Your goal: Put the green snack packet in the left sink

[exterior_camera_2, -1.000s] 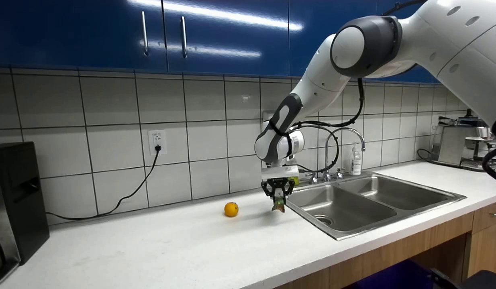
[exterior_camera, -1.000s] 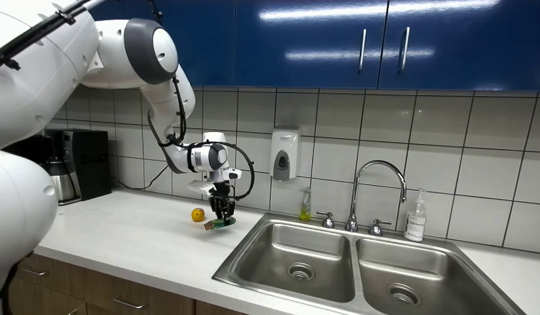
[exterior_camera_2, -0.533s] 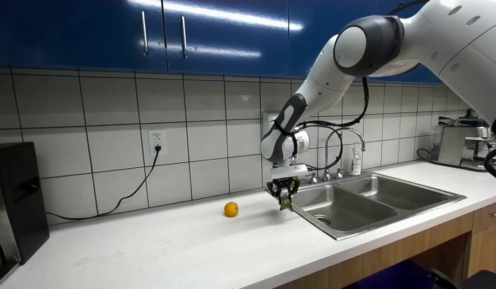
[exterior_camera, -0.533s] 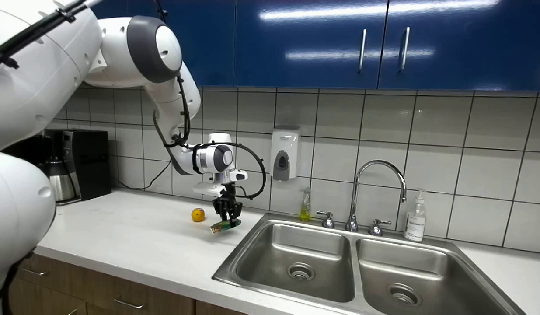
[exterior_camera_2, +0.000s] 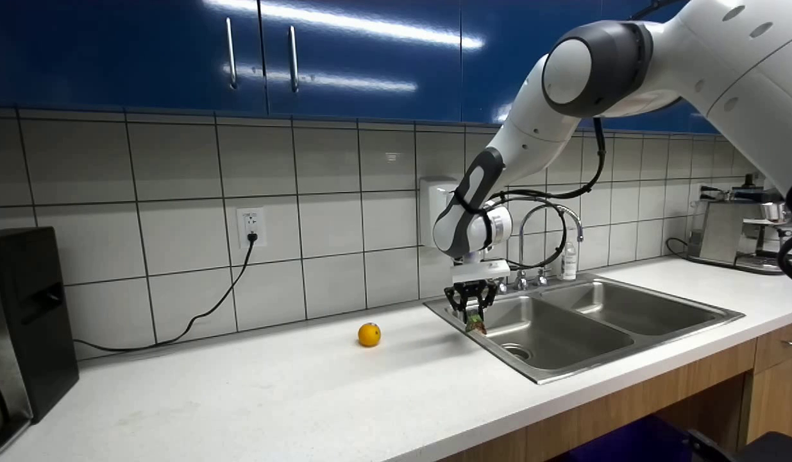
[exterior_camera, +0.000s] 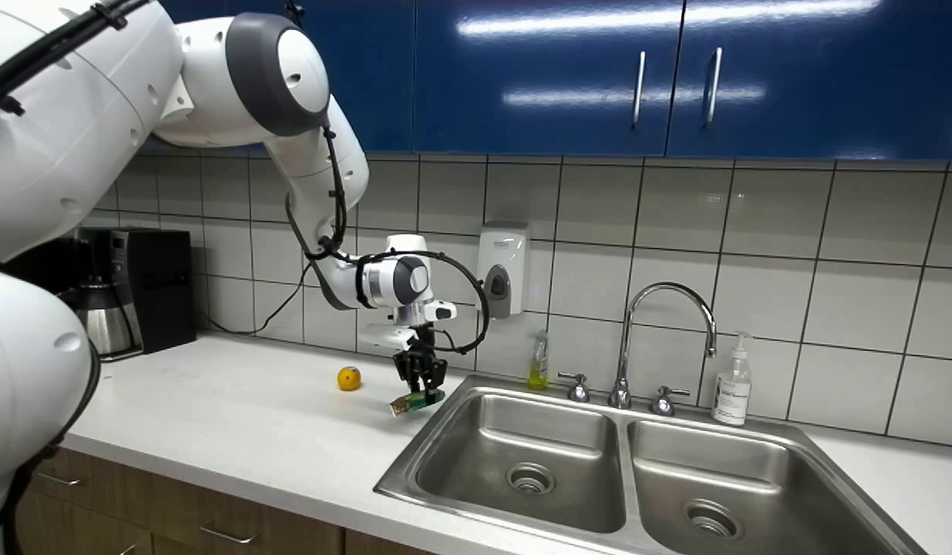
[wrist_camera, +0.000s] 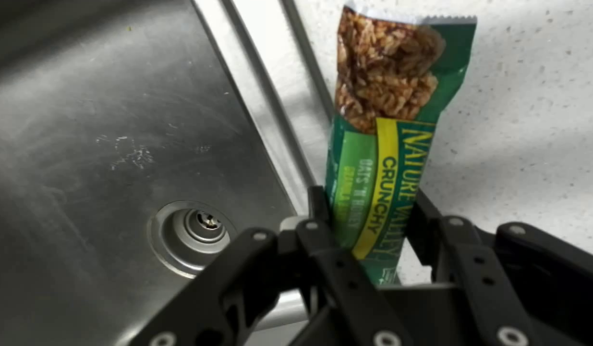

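The green snack packet (wrist_camera: 397, 96) is a granola bar wrapper with an oat picture at one end. It also shows in both exterior views (exterior_camera: 415, 401) (exterior_camera_2: 475, 322). My gripper (wrist_camera: 370, 206) is shut on the packet near its lower end in the wrist view, one finger on each side. The gripper (exterior_camera: 422, 388) holds the packet above the counter, beside the sink's left rim. The left sink (exterior_camera: 560, 435) is a steel basin with a round drain. It lies left of the packet in the wrist view (wrist_camera: 109, 192). It shows no objects inside.
The right basin (exterior_camera: 699, 470) adjoins the left one. A tall faucet (exterior_camera: 624, 354) stands behind them, with a green-yellow bottle (exterior_camera: 538, 371) and a white pump bottle (exterior_camera: 731, 389). A small orange (exterior_camera_2: 369, 334) sits on the counter. A wall dispenser (exterior_camera: 503, 270) hangs behind.
My gripper, still holding the packet, has moved right in both exterior views, from over the counter near the orange to the sink's left rim. The orange has not moved.
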Tool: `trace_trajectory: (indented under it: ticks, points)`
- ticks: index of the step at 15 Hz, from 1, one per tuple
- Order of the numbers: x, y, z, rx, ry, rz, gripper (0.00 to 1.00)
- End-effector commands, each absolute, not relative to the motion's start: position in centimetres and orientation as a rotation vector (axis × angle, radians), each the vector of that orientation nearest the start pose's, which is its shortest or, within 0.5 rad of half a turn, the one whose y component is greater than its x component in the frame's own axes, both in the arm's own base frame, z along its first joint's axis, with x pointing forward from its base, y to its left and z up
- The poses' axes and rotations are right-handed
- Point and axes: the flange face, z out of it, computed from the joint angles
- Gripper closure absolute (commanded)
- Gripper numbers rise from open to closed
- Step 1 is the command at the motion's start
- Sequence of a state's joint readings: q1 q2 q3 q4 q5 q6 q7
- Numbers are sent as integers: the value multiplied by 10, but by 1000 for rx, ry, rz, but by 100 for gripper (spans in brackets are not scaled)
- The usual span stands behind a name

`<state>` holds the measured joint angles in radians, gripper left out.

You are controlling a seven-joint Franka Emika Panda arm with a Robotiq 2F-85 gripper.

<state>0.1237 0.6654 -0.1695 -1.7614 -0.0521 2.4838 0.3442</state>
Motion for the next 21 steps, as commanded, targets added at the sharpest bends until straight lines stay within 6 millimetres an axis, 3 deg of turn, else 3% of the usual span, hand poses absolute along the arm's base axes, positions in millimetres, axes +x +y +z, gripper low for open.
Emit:
trace_trajectory:
  ticks: [1, 10, 21]
  points:
    - [656, -50, 209, -3219, 546, -166, 83]
    - [630, -127, 201, -3205, 747, -194, 83]
    - [607, -200, 165, -3177, 943, -243, 83]
